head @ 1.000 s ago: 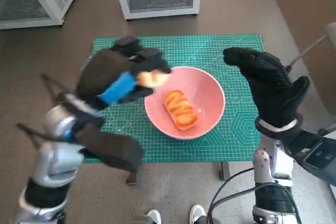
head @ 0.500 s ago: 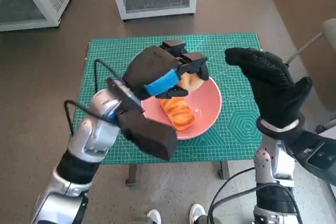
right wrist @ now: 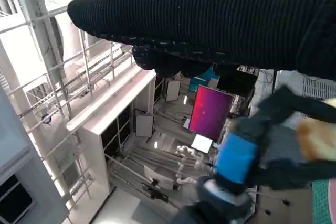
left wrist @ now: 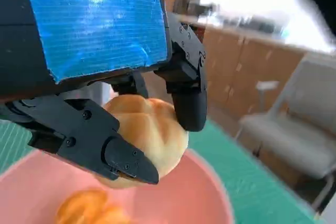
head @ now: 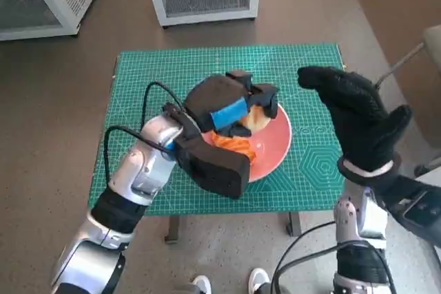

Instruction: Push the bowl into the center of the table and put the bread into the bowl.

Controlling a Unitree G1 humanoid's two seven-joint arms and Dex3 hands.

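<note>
Bread (left wrist: pixel 144 135) pinched by left hand (head: pixel 231 105) fingers above bowl (head: pixel 274 146); right hand (head: pixel 358 118) spread; green mat (head: pixel 151 80).

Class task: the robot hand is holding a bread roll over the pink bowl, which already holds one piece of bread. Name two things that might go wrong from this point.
1. The left robot hand pinches the bread roll between fingertips only, so it might slip out early.
2. The roll hangs near the far side of the pink bowl, above the other bread; once released, it might bounce off that piece and roll over the rim onto the green mat.
</note>
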